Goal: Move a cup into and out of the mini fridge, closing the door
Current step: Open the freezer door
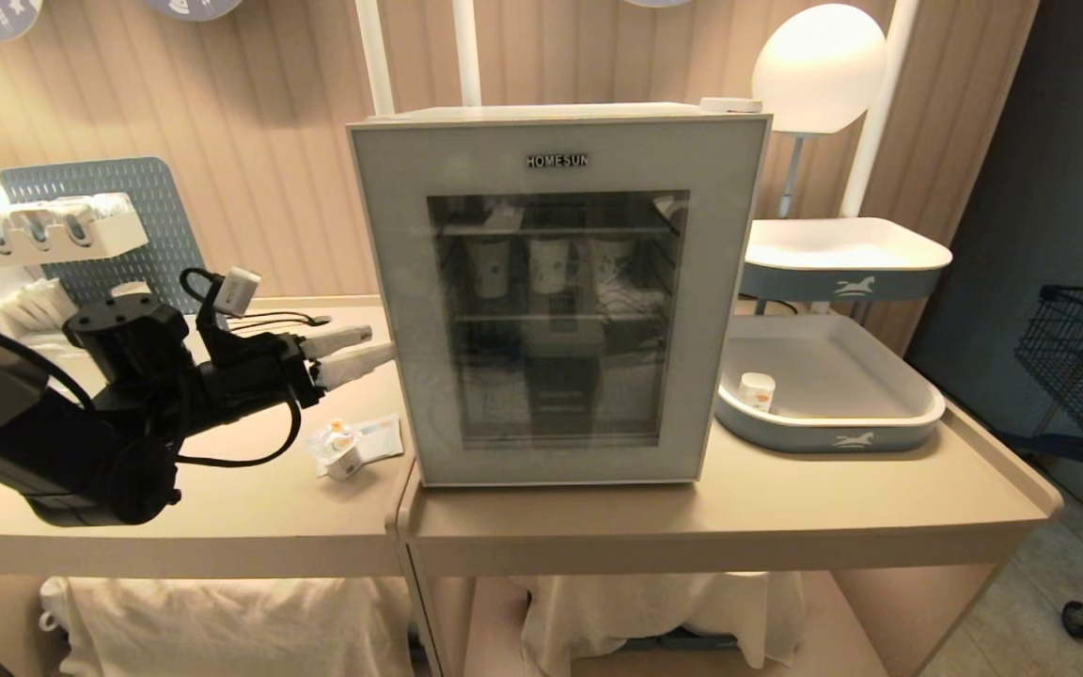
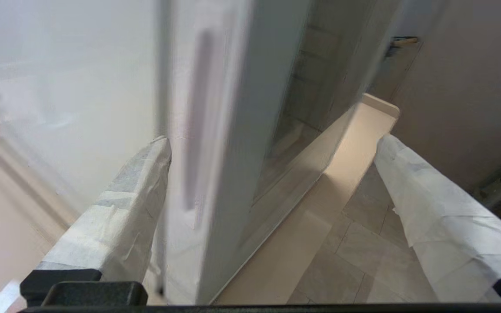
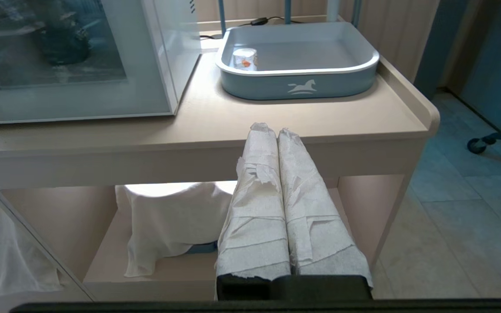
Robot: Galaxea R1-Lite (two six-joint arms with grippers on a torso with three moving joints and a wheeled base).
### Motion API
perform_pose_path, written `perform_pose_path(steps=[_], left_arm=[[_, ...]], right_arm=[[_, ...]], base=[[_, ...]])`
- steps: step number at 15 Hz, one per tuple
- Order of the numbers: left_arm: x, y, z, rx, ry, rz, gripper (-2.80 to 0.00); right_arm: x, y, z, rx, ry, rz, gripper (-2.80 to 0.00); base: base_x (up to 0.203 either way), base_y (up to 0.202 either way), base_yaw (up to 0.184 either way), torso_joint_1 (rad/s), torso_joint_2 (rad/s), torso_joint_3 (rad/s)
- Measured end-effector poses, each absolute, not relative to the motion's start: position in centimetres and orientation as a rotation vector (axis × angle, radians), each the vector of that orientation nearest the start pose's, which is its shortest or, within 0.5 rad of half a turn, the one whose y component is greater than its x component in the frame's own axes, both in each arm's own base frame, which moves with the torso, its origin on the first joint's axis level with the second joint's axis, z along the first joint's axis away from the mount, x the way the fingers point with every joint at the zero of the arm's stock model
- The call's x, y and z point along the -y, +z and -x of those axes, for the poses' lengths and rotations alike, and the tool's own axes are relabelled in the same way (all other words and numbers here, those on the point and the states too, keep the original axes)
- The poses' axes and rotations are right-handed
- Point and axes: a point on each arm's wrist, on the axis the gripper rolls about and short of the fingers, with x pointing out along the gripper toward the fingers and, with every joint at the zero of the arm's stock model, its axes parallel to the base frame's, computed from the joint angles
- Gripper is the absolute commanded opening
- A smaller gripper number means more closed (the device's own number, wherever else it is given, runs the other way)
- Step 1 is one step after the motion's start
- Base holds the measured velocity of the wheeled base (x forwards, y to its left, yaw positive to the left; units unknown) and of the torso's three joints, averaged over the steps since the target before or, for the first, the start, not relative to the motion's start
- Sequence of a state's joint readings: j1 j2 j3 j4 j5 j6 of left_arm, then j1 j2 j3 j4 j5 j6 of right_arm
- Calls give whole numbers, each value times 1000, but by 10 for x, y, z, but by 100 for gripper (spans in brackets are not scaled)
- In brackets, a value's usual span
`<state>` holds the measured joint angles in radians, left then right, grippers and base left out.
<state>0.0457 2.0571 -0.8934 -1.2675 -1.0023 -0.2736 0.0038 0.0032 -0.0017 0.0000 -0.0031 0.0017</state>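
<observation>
While the door (image 1: 556, 301) of the mini fridge (image 1: 560, 118) sits flush and closed, I have the left tool (image 1: 365, 350) level with its middle shelf, at the fridge's left side, fingers spread wide. From the left wrist view the fridge's front corner runs between the two wrapped fingers (image 2: 120, 217), one along the side wall and the other out past the door face, so I judge I am lining up to catch the door's edge and pull it open. That view is smeared, so I can't say for sure whether a finger already touches the panel.

The cup (image 1: 344, 451) lies tipped on the surface just left of the fridge's lower front corner, on a scrap of wrapper (image 1: 377, 434), below the left tool. A similar small pot (image 1: 757, 391) stands in the grey tray (image 1: 833, 437) to the fridge's right.

My right tool (image 3: 276, 130) hangs parked in front of the surface, below and right of the fridge, fingers pressed together and empty.

Next move calls for hooking the door's free edge and swinging it out without nudging the fridge.
</observation>
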Motion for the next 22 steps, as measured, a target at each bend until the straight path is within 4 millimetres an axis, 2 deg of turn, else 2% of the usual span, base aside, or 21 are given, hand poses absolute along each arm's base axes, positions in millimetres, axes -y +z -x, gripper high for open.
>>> perform_pose_path(steps=[7,12,16,19,22], left_arm=[[34,121,-383,-81,-980,221,0],[42,113,-383,-100,-994,228,0],[42,126,-363,-138,-1004,292,0],[41,137,-339,-146,-1013,319,0],[39,145,-307,-146,-1037,319,0]], right_arm=[[0,76,23,-1,1,-2,-280],[0,76,23,-1,1,-1,-280],[0,76,23,-3,1,0,-280],[0,76,23,-2,1,0,-280],[0,76,23,-3,0,0,-280]], base=[[0,0,0,0,0,0],[0,0,0,0,0,0],[0,0,0,0,0,0],[0,0,0,0,0,0],[0,0,0,0,0,0]])
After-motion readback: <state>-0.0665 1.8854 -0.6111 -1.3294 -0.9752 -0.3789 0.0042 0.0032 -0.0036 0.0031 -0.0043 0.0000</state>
